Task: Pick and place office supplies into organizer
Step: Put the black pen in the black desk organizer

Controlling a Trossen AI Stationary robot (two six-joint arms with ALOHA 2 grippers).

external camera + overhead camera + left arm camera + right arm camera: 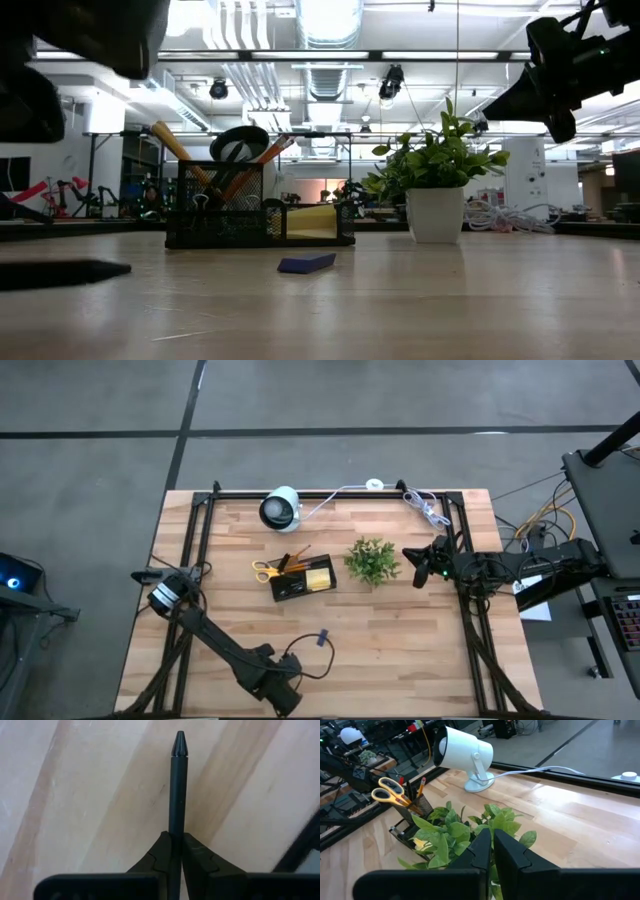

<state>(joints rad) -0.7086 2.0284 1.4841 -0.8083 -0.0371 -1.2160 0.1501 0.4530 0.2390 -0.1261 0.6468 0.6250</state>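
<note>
The thin black pen lies flat on the light wooden table, near the middle of its near edge. The left gripper is low over the table there, and its two dark fingers are pressed together on the body of the pen, with the pointed cap sticking out beyond the fingertips.

The black mesh organizer stands near the middle of the table, a little to the far side. In its left compartment the yellow-handled scissors and the orange pencils stand tilted, and a yellow square sticky-note pad sits in its right part. A small flat blue piece lies on the table on the near side of the organizer, apart from it.

Just to the right of the organizer stands a small green leafy plant in a white pot. A white round camera-like device is at the far edge, and a white coiled cable lies at the far right corner.

The right gripper hangs in the air just right of the plant, its fingers closed together on nothing.
</note>
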